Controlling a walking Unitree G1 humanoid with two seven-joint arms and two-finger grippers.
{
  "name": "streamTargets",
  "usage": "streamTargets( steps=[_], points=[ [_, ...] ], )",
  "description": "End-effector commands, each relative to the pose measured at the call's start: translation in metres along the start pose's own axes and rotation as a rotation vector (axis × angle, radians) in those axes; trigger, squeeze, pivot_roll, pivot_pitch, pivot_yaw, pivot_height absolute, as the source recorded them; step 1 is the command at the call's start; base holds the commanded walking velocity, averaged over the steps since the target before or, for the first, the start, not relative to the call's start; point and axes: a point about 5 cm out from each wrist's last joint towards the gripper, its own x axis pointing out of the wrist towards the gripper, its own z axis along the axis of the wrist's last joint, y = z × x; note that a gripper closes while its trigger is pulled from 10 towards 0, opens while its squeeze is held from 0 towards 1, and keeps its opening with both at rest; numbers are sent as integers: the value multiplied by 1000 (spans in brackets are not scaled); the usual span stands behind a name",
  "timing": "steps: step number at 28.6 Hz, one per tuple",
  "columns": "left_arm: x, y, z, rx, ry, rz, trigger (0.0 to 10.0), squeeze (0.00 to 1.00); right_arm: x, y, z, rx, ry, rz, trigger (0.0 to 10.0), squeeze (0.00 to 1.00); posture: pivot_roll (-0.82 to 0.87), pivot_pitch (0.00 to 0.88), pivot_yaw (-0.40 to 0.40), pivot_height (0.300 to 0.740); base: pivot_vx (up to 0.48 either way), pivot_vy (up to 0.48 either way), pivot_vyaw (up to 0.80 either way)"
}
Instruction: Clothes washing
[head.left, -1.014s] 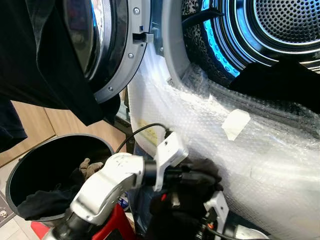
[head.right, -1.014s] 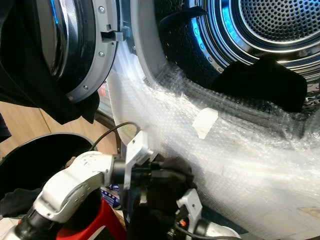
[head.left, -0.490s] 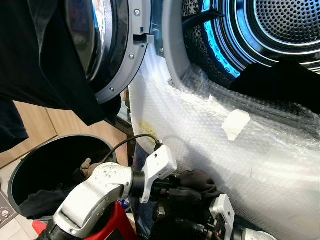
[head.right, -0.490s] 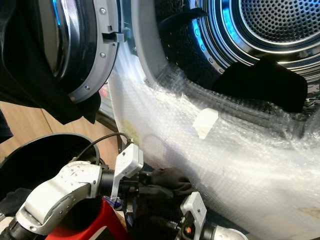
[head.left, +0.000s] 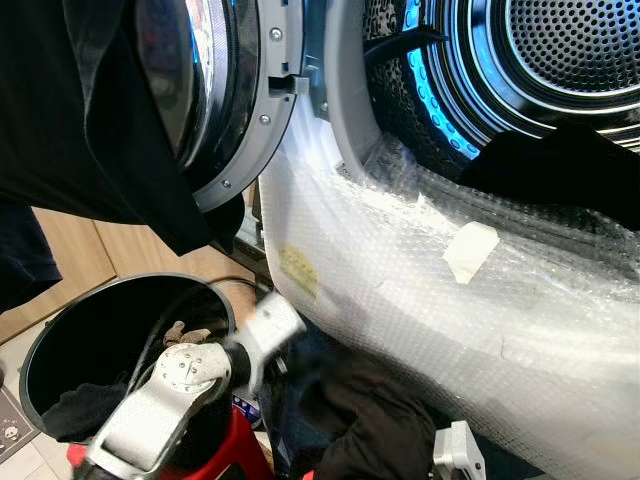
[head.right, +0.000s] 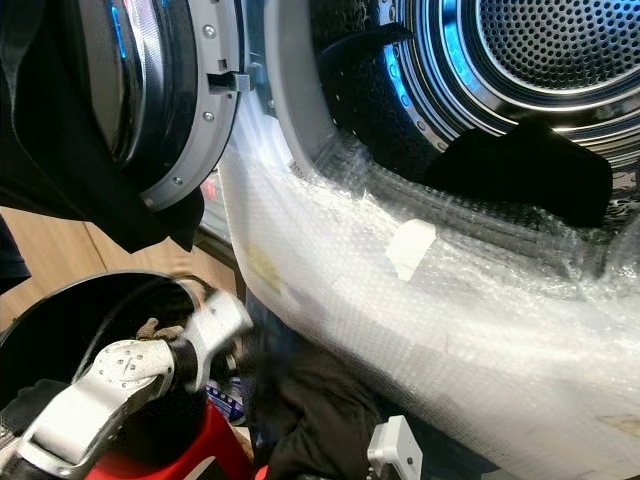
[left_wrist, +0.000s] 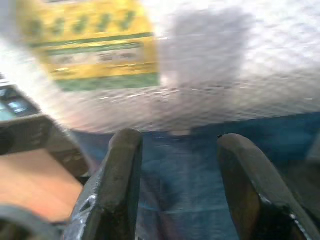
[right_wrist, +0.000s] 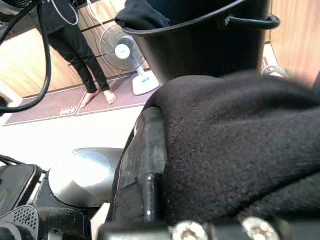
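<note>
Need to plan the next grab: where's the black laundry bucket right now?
The black laundry bucket sits low on the robot's left in the eye views, under the open washer door, beside the bubble-wrapped washer front, with the left gripper nearby.

I see shiny bubble wrap (head.left: 420, 290) spread from the middle of my head view out to 4 o'clock. A small pale bit of tape (head.left: 470, 250) is stuck on it, near 3 o'clock. A yellow sticker (head.left: 297, 268) sits under the wrap, just below the middle. Light brown wood panels (head.left: 70, 250) show at 8 o'clock. In my right wrist view a person in black trousers (right_wrist: 75, 45) stands barefoot on a brown mat (right_wrist: 60, 107). A white fan (right_wrist: 122, 52) stands just beside the feet.
</note>
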Motion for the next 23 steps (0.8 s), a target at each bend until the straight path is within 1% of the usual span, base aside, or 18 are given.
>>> streamTargets(
  steps=[1,2,3,4,6,7,9,10,11,12,13,14,15,17,18,20,21,23],
  points=[
    [-3,9,-6,-28,-16,128,10000,1000,-1,4,7,-27,-15,24,0,0,42,0,-59,740,0,0,0],
    [-7,17,-14,-34,-12,233,10000,1000,-2,5,9,-31,-12,26,0,0,43,0,-57,740,0,0,0],
    [-9,19,-17,-32,-7,267,10000,1000,-3,6,10,-32,-13,26,0,0,42,0,-56,740,0,0,0],
    [-14,26,-23,-61,-9,367,10000,1000,-3,7,10,-37,-11,28,0,0,40,0,-56,740,0,0,0],
    [-19,31,-25,-60,-26,450,10000,1000,-4,8,12,-42,-11,29,0,0,43,0,-57,740,0,0,0],
    [-23,35,-27,-27,-36,514,10000,1000,-3,10,16,-52,-16,33,0,0,44,0,-56,740,0,0,0],
    [-27,39,-29,-36,-50,574,10000,1000,-3,13,21,-74,-15,45,0,0,47,0,-56,740,0,0,0],
    [-32,44,-35,-28,-44,633,10000,1000,-1,19,32,-109,-36,72,0,0,47,0,-56,740,0,0,0],
    [-33,45,-36,-17,-39,649,10000,1000,0,21,36,-119,-46,82,0,0,49,0,-58,740,0,0,0],
    [-34,46,-39,7,-38,656,10000,761,1,25,47,-149,-74,100,0,0,49,0,-58,740,0,0,0],
    [-33,44,-41,23,-39,647,10000,0,2,27,54,-170,-94,114,0,0,45,0,-57,740,0,0,0],
    [-33,43,-43,13,-60,657,10000,0,4,33,71,-223,-135,148,0,0,38,0,-56,740,0,0,0],
    [-33,43,-43,13,-60,657,10000,0,4,33,71,-223,-135,148,0,0,38,0,-56,740,0,0,0],
    [-37,45,-41,0,-106,719,10000,0,3,40,90,-276,-187,184,0,0,36,0,-58,740,0,0,0],
    [-37,45,-41,0,-106,719,10000,0,3,40,90,-276,-187,184,0,0,36,0,-58,740,0,0,0],
    [-48,51,-38,17,-149,834,10000,0,1,44,109,-322,-243,197,0,0,42,0,-65,740,0,0,0],
    [-48,51,-38,17,-149,834,10000,0,1,44,109,-322,-243,197,0,0,42,0,-65,740,0,0,0],
    [-57,54,-33,85,-180,877,10000,0,-1,45,122,-355,-273,196,0,0,49,1,-71,740,0,0,0]
  ],
)
